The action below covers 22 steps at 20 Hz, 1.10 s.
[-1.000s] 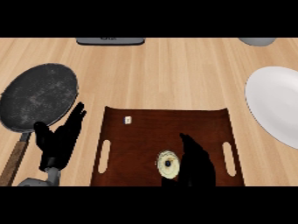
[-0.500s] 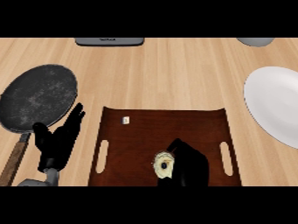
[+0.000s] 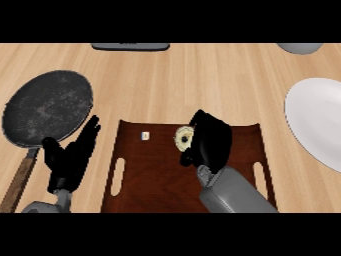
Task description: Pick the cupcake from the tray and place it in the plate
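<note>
Right hand [image 3: 208,140] curled round the cupcake [image 3: 183,138], grasping it from its right side, grey forearm rising from the lower edge. Cupcake seen as a pale round shape at the hand's left, over the far part of the tray [image 3: 151,180]; whether lifted clear of the tray floor or touching it cannot be told. Tray dark brown, with a slot handle along each long side and a small pale tag [image 3: 145,134] near its far left corner. Left hand [image 3: 71,159] released, fingers straight and pointing up, resting just left of the tray near the lower left of the view. Just beyond it, a dark round frying pan [image 3: 47,106] with a wooden handle running down toward the lower left corner. White plate [image 3: 329,122] on the worktop [image 3: 202,80] at the right edge, well apart from the tray and bare. At the far edge, a dark flat object [image 3: 130,46] and a grey rounded object [image 3: 300,48], both cut off by the frame.
</note>
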Available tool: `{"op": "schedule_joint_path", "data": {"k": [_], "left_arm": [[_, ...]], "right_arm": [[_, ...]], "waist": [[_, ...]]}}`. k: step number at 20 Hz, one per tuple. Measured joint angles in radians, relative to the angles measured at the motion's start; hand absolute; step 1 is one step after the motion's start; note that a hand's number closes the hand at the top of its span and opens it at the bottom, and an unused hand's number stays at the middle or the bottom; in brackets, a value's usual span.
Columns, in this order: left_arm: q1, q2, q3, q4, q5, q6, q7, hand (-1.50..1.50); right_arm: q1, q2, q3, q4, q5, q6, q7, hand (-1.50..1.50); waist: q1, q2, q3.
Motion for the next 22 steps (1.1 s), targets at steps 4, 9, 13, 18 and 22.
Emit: {"op": "schedule_joint_path", "data": {"k": [4, 9, 13, 18, 22], "left_arm": [[0.011, 0.003, 0.007, -0.002, 0.001, -0.008, -0.010, 0.00], [0.013, -0.006, 0.009, 0.001, -0.005, -0.001, -0.010, 0.00], [0.019, 0.003, 0.022, -0.002, 0.007, -0.012, -0.003, 0.00], [0.040, 0.009, 0.031, -0.019, 0.006, -0.010, 0.000, 0.00], [0.043, 0.003, 0.027, -0.031, -0.003, -0.004, 0.004, 0.00]], "right_arm": [[-0.108, 0.000, -0.046, 0.036, 0.127, -0.058, -0.016, 1.50], [-0.149, 0.000, -0.101, 0.020, 0.263, -0.124, -0.008, 1.50], [-0.152, 0.000, -0.188, -0.012, 0.342, -0.186, -0.005, 1.50], [-0.075, -0.004, -0.310, -0.102, 0.388, -0.284, -0.039, 1.50], [0.019, -0.009, -0.402, -0.139, 0.411, -0.407, -0.099, 1.50]], "waist": [[-0.005, -0.003, 0.000], [-0.017, -0.005, 0.000], [-0.026, -0.005, 0.001], [-0.039, -0.007, 0.002], [-0.039, -0.005, 0.001]]}}
